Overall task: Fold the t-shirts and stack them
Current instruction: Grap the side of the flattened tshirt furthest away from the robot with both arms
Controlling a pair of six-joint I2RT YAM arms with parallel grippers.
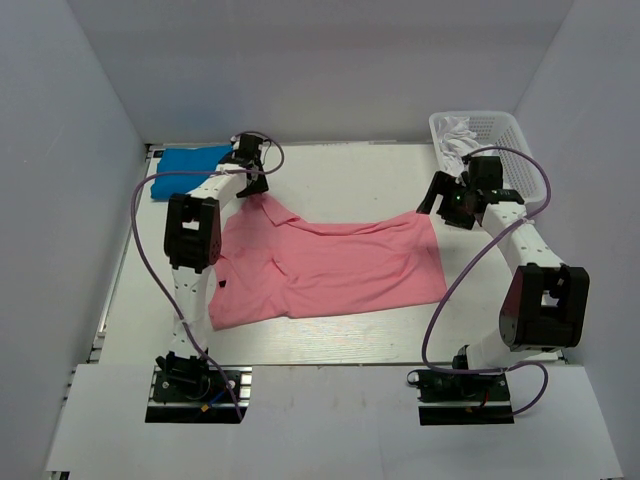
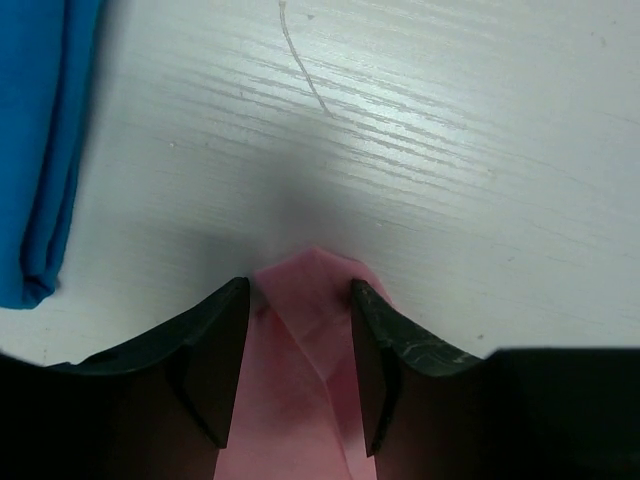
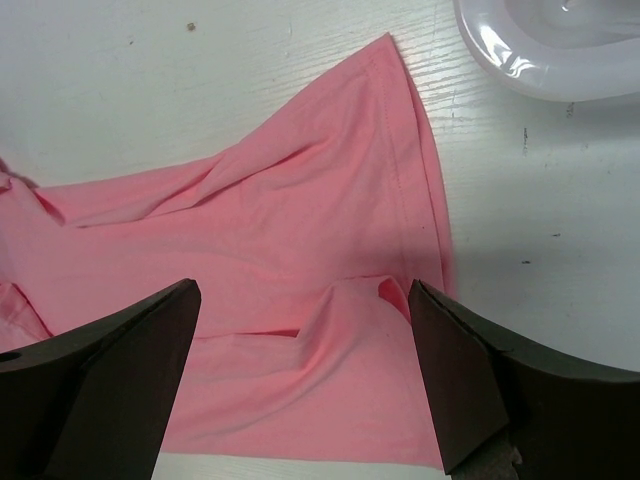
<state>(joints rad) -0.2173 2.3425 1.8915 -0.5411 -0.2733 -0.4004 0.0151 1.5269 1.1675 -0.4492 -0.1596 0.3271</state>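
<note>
SHIRT CORNER IN THE BALANCE: My left pincer (image 2: 300,300) stands half-drawn around the far-left tip of the salmon-pink t-shirt (image 1: 340,265). Its fingers (image 2: 215,350) sit on either side of a small peak of cloth, and I cannot tell whether they have bitten yet. My right pincer (image 3: 302,300) hangs spread wide over the same shirt's right edge, holding nothing, above a small pucker beside the hem.

The shirt lies open and rumpled across the desk (image 1: 340,165), not yet folded. The blue t-shirt (image 1: 190,160) sits folded just beyond the pink shirt's far-left tip, and a white basket (image 1: 490,125) stands off its far-right corner.

The risks, as I judge them:
- **Left side:** the fingers have only a thin sliver of fabric between them, so a lift could let it slip out and drop the corner.
- **One-sided pull:** with only one side gripped, a pull would drag the shirt askew and deepen its wrinkles.
- **Right side:** coming down on the pucker, the pincer might catch two layers, or press into the desk and miss the hem.
- **Blue shirt:** a wide sweep past the far-left tip could nudge the folded blue shirt out of shape.
</note>
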